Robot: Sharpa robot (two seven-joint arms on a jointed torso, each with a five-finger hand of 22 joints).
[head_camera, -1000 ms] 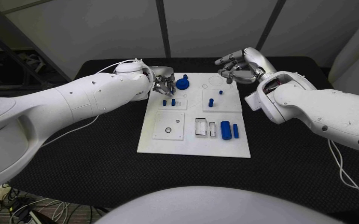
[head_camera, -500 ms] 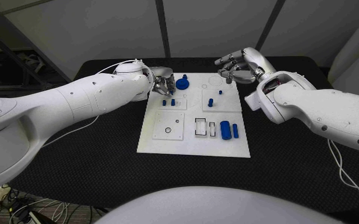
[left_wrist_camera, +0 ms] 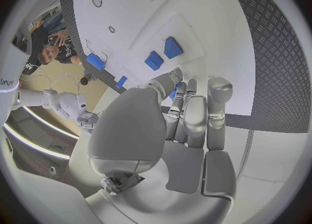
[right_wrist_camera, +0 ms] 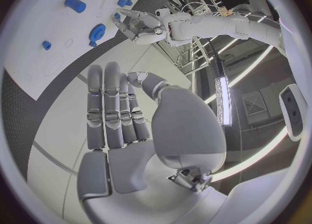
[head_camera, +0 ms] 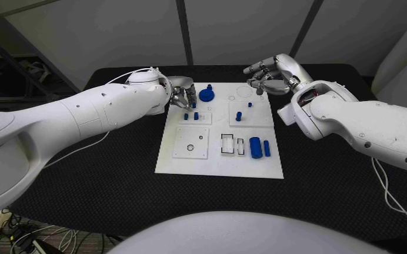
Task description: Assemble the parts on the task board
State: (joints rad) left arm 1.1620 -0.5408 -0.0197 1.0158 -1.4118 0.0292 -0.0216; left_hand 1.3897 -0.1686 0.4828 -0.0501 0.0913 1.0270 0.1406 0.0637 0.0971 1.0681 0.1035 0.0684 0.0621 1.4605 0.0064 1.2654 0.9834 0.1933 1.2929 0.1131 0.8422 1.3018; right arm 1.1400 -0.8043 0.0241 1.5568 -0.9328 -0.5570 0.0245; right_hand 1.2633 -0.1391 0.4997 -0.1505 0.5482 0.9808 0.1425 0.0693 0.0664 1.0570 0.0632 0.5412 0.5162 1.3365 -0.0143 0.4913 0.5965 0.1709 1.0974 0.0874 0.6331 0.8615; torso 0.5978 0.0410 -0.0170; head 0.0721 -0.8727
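The white task board (head_camera: 219,163) lies mid-table. My left hand (head_camera: 180,96) hovers over its far left corner beside the blue gear (head_camera: 206,94), fingers bunched against the thumb. A small blue peg (head_camera: 192,105) shows at the fingertips, seemingly pinched. In the left wrist view, a blue sliver of peg (left_wrist_camera: 174,92) sits between the fingertips. Just below stand two short blue pegs (head_camera: 191,116), also two short pegs (left_wrist_camera: 163,53). My right hand (head_camera: 270,77) hangs over the far right corner, and its fingers (right_wrist_camera: 114,104) are straight and hold nothing.
A blue peg (head_camera: 238,115) and a smaller one (head_camera: 251,104) stand in the right-hand plate. A thick blue cylinder (head_camera: 255,147) and a thinner one (head_camera: 267,148) lie beside the rectangular slots (head_camera: 230,143). Black table (head_camera: 102,177) surrounds the board.
My left hand has drawn slightly away from the gear toward the board's left edge, and a blue peg now shows at its fingertips. The right hand has not moved.
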